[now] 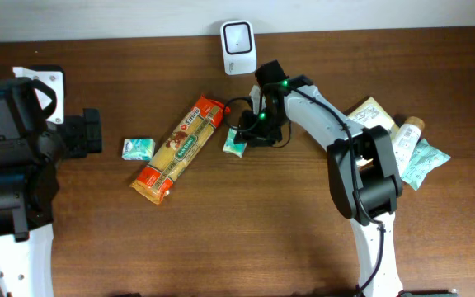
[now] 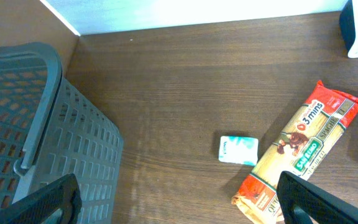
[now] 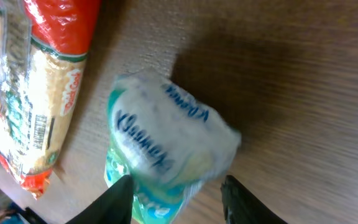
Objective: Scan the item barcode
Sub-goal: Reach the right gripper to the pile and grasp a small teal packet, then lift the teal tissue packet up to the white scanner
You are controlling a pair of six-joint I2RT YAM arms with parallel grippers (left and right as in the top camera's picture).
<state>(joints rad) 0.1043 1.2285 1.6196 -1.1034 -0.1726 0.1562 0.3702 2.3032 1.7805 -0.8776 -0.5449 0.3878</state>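
Pointing lengthwise toward scanner (image 1: 237,37), tissue packet (image 1: 235,144), at right pincer (image 3: 178,186)

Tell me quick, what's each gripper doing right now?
Left gripper: open, empty.
Right gripper: jaws astride the blurred tissue pack; whether they grip it cannot be told.

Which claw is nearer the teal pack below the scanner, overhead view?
Right. The right claw straddles the teal pack, a finger on each side; the left claw sits far off, on the pasta bag's other side.
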